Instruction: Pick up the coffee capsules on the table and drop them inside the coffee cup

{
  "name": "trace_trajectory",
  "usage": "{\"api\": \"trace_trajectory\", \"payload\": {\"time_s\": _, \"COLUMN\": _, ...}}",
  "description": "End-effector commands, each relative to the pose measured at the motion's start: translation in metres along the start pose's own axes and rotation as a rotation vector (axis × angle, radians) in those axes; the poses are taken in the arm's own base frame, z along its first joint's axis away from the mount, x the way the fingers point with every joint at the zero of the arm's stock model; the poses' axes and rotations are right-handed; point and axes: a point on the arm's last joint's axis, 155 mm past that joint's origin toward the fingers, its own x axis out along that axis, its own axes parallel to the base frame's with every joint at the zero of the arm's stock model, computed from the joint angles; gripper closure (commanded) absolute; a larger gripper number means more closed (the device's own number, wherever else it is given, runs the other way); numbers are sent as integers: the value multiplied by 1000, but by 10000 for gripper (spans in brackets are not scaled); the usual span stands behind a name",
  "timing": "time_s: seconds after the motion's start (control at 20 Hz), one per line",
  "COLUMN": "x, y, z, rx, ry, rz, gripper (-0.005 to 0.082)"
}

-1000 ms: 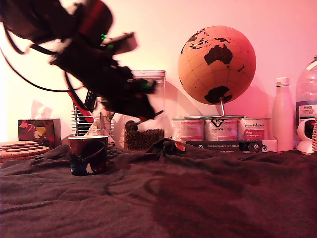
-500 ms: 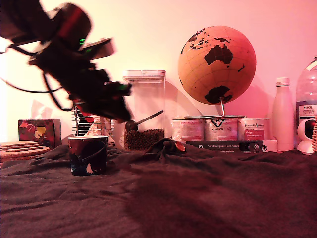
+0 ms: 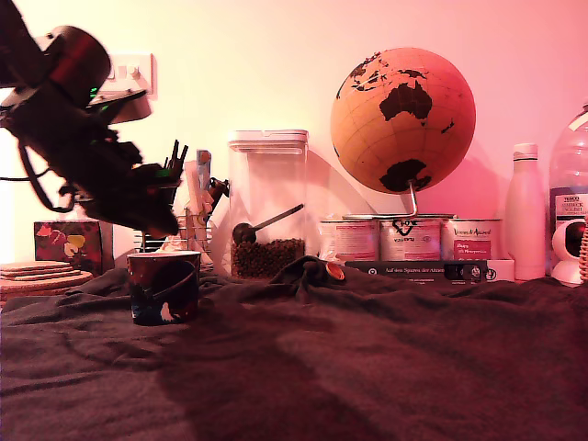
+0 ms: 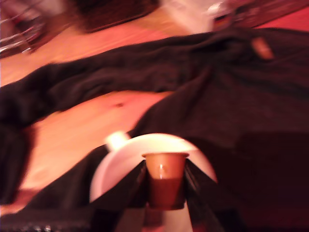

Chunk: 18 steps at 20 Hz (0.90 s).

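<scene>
Capsule [image 4: 164, 176], orange-copper, sits clamped between the tool's [image 4: 164, 186] two fingers at the lower middle of the wrist view, right over the pale mouth of the cup [image 4: 120, 166]. In the exterior view the cup [image 3: 163, 287] stands lower left on the tabletop [image 3: 367, 367], the tool [image 3: 152, 216] just above it. Best to centre over the opening, then let go. Another capsule [image 3: 334, 271] lies mid-frame among the cloth folds.
</scene>
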Motion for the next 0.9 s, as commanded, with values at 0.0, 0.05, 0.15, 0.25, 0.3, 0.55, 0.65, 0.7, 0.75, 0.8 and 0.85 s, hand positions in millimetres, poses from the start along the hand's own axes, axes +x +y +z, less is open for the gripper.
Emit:
{"api": "trace_trajectory", "payload": {"time_s": 0.0, "x": -5, "y": 0, "z": 3, "rx": -26, "ry": -9, "rz": -3, "gripper": 632}}
{"api": "trace_trajectory", "payload": {"time_s": 0.05, "x": -5, "y": -1, "z": 3, "rx": -29, "ry": -11, "rz": -10, "gripper": 632}}
{"api": "trace_trajectory", "payload": {"time_s": 0.15, "x": -5, "y": -2, "z": 4, "rx": -29, "ry": -14, "rz": -17, "gripper": 632}}
{"api": "trace_trajectory", "payload": {"time_s": 0.25, "x": -5, "y": -2, "z": 4, "rx": -29, "ry": -13, "rz": -18, "gripper": 632}}
{"api": "trace_trajectory", "payload": {"time_s": 0.3, "x": -5, "y": -2, "z": 4, "rx": -31, "ry": -13, "rz": -18, "gripper": 632}}
{"api": "trace_trajectory", "payload": {"time_s": 0.55, "x": -5, "y": -1, "z": 2, "rx": -66, "ry": -3, "rz": -17, "gripper": 618}}
{"api": "trace_trajectory", "payload": {"time_s": 0.65, "x": -5, "y": -2, "z": 0, "rx": -69, "ry": 2, "rz": -17, "gripper": 553}}
{"api": "trace_trajectory", "payload": {"time_s": 0.7, "x": -5, "y": -2, "z": 0, "rx": -69, "ry": 4, "rz": -18, "gripper": 465}}
{"api": "trace_trajectory", "payload": {"time_s": 0.75, "x": -5, "y": -2, "z": -1, "rx": -71, "ry": 8, "rz": -18, "gripper": 379}}
{"api": "trace_trajectory", "payload": {"time_s": 0.8, "x": -5, "y": -2, "z": -2, "rx": -72, "ry": 12, "rz": -18, "gripper": 316}}
{"api": "trace_trajectory", "payload": {"time_s": 0.85, "x": -5, "y": -2, "z": -3, "rx": -72, "ry": 15, "rz": -18, "gripper": 290}}
